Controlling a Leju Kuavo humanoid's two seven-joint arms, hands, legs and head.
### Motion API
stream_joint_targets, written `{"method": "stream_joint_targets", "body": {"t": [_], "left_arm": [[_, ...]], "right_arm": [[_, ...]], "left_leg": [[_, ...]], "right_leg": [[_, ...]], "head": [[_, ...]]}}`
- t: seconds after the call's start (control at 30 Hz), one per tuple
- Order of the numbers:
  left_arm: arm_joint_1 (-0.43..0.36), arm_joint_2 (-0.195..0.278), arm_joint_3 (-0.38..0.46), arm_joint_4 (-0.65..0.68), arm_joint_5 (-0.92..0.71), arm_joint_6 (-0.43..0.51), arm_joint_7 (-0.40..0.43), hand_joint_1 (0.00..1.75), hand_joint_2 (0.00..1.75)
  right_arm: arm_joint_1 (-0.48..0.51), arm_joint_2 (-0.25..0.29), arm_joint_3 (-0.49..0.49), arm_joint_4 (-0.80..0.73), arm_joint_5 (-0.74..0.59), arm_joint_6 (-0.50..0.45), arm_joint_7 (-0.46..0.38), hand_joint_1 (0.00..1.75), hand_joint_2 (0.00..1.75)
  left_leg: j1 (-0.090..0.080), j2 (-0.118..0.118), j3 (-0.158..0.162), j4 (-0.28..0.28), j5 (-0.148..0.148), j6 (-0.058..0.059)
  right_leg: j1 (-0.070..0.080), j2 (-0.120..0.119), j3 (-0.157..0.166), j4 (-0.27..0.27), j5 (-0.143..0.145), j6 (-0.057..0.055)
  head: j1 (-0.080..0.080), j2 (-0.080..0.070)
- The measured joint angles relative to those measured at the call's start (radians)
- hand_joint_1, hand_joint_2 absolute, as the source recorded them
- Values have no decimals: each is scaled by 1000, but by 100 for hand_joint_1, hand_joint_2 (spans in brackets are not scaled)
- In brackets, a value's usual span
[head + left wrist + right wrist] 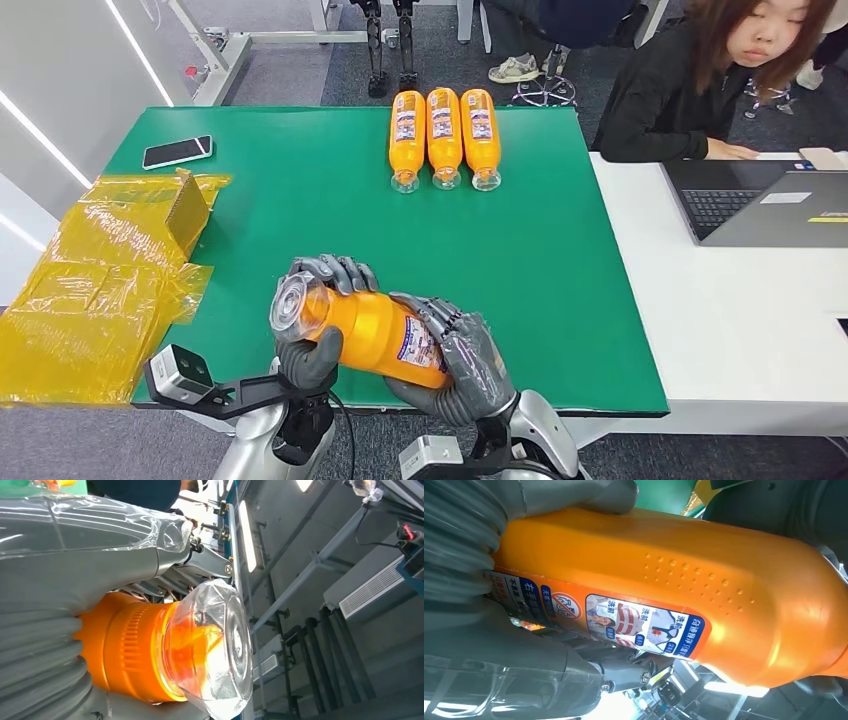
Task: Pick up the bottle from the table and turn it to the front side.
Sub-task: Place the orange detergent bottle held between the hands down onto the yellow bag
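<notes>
I see bottle (375, 335): glossy orange plastic, clear shiny plastic cap, smooth printed label, patch of raised dots. Left robot hand (318, 330), right robot hand (465, 365): matt grey, ribbed cover. Surface (300, 190): matt green. Wrapping (90, 290): crinkled glossy yellow film.

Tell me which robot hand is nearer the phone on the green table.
Left. The left hand grips the clear-capped end of the held bottle, on the phone's side; the right hand holds the bottle's other end, farther away.
</notes>
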Motion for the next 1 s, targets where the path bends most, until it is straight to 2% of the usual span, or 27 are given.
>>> {"method": "stream_joint_targets", "body": {"t": [0.13,0.17,0.27,0.3,0.77,0.9,1.0], "left_arm": [[-7,-1,0,13,5,-2,-5,149,175],[-8,-2,0,16,5,-3,-6,151,175],[-12,-2,0,25,8,-6,-8,148,175],[-14,-3,0,28,9,-8,-8,147,175],[-38,-3,0,65,24,-2,-10,147,175],[-41,-3,3,74,9,29,-17,147,175],[-52,0,12,91,-38,86,-32,153,175]], "right_arm": [[6,4,-8,0,10,0,1,175,175],[7,5,-10,0,13,0,1,168,175],[10,6,-13,0,16,1,1,41,175],[10,6,-14,0,16,2,1,3,175],[16,24,-14,0,18,0,-5,0,175],[16,40,-15,0,18,-16,-18,0,175],[15,53,-15,3,19,-18,-30,0,175]], "left_leg": [[0,0,0,0,0,0],[0,0,0,0,0,0],[0,0,0,0,0,0],[0,0,0,0,0,0],[0,0,0,0,0,0],[0,0,0,0,0,0],[0,0,0,0,0,0]], "right_leg": [[0,0,0,0,0,0],[0,0,0,0,0,0],[0,0,0,0,0,0],[0,0,0,0,0,0],[0,0,0,0,0,0],[0,0,0,0,0,0],[0,0,0,0,0,0]], "head": [[0,0],[0,0],[0,0],[0,0],[0,0],[0,0],[0,0]]}}
